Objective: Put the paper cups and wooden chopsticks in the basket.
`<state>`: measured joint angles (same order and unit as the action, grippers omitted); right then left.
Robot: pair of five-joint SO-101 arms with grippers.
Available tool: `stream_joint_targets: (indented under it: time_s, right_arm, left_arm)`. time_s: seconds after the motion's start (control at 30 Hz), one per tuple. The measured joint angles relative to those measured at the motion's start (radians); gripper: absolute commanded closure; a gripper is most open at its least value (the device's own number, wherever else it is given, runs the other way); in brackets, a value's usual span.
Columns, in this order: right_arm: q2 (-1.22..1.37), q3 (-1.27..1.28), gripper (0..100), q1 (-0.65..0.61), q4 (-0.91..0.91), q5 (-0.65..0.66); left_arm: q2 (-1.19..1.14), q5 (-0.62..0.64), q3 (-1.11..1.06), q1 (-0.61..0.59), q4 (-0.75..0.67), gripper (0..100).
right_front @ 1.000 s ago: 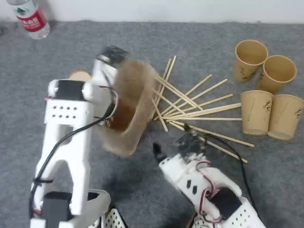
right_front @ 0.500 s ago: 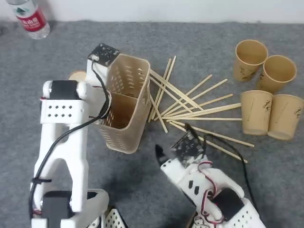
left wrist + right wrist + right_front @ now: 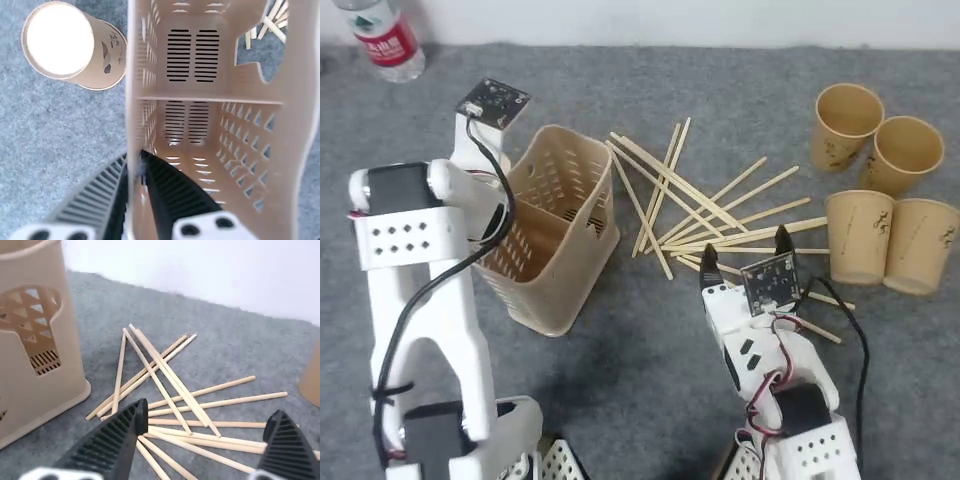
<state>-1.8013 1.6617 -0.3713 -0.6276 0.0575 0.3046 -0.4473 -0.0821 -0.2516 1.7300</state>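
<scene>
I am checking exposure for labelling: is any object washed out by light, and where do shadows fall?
Left wrist view: the paper cup is washed out to plain white at its round end. High view: even light, a soft shadow beside the basket. Right wrist view: no glare on the chopsticks.

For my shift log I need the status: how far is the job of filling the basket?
Done: nothing, the basket is empty inside. In hand: the left hand is shut on the basket's wall, and the right hand hangs open over the chopsticks. Left: all chopsticks, the four paper cups and a fifth cup beside the basket.
</scene>
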Motion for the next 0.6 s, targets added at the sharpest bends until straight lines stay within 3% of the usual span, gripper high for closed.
stream_joint_targets:
  time_s: [0.4, 0.6]
  right_arm:
    - [0.0, 0.003, 63.4, -0.005, 0.008, 0.0]
    - [0.0, 0.003, 63.4, -0.005, 0.008, 0.0]
  left_arm:
    - [0.0, 0.0, 0.055, 0.006, 0.0, 99]
    - [0.109, 0.061, 0.238, 0.164, 0.002, 99]
